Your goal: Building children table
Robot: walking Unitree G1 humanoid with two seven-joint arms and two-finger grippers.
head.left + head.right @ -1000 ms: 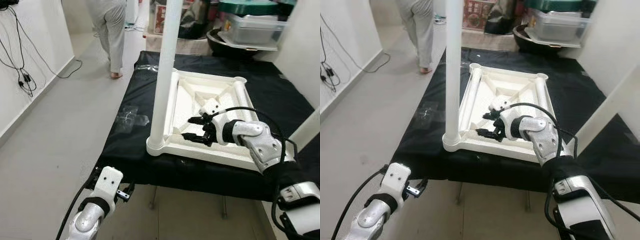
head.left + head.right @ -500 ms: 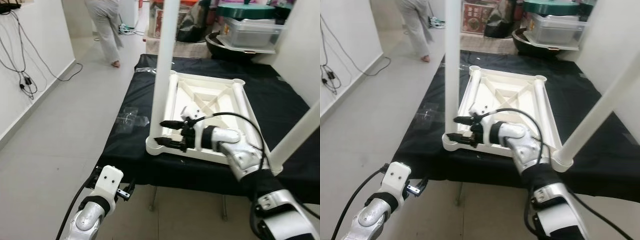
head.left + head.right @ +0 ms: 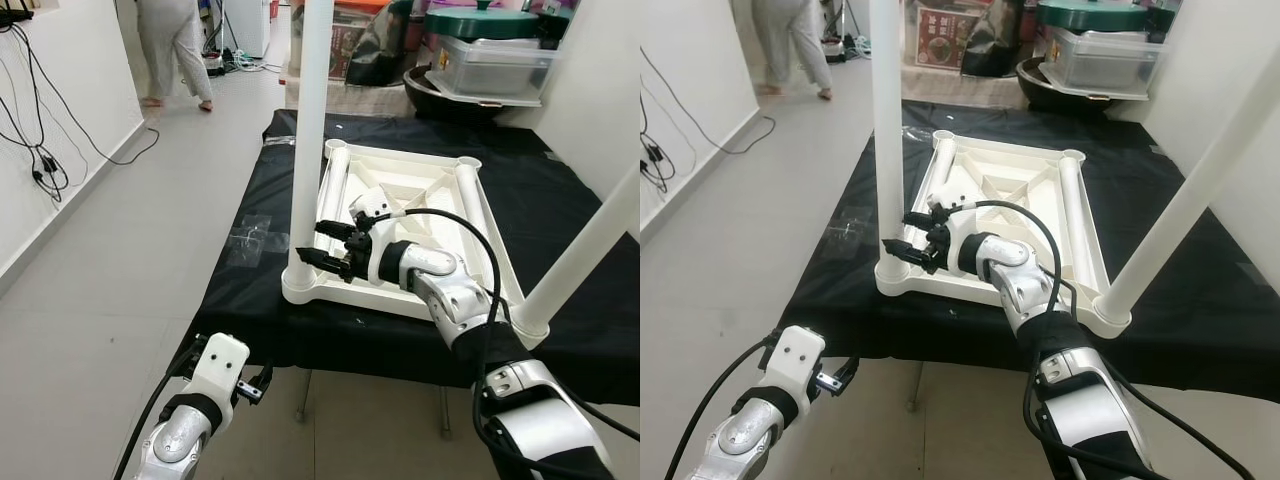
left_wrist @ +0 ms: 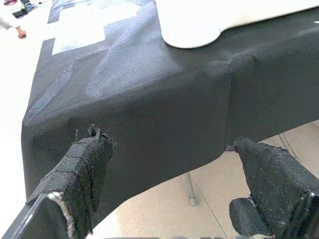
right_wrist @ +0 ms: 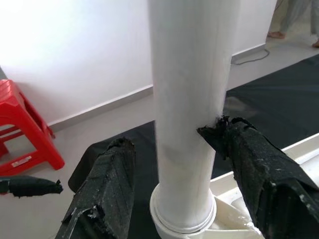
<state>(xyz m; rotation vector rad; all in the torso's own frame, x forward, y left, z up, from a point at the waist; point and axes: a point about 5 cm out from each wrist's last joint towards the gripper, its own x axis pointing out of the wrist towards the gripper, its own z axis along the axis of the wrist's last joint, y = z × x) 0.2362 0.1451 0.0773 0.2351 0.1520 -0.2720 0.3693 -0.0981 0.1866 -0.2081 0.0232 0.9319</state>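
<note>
The white children's table (image 3: 478,230) lies upside down on a black-covered platform (image 3: 250,290). One white leg (image 3: 310,120) stands upright in its near-left corner socket, and another leg (image 3: 590,250) rises from the near-right corner. My right gripper (image 3: 312,243) is open at the base of the near-left leg. In the right wrist view its two fingers (image 5: 107,189) stand on either side of the leg (image 5: 189,99), one of them touching it. My left gripper (image 3: 255,382) hangs low, open, in front of the platform's near edge (image 4: 149,99).
Crossed strips of clear tape are stuck on the cloth left of the table. Storage boxes and a basin (image 3: 490,60) crowd the far end. A person (image 3: 175,45) walks away at back left. Cables (image 3: 40,150) hang on the left wall. A red stool (image 5: 25,129) stands on the floor.
My right gripper has swung left from inside the table frame to the near-left leg, fingers now astride it. The camera has shifted, and the person has walked farther off.
</note>
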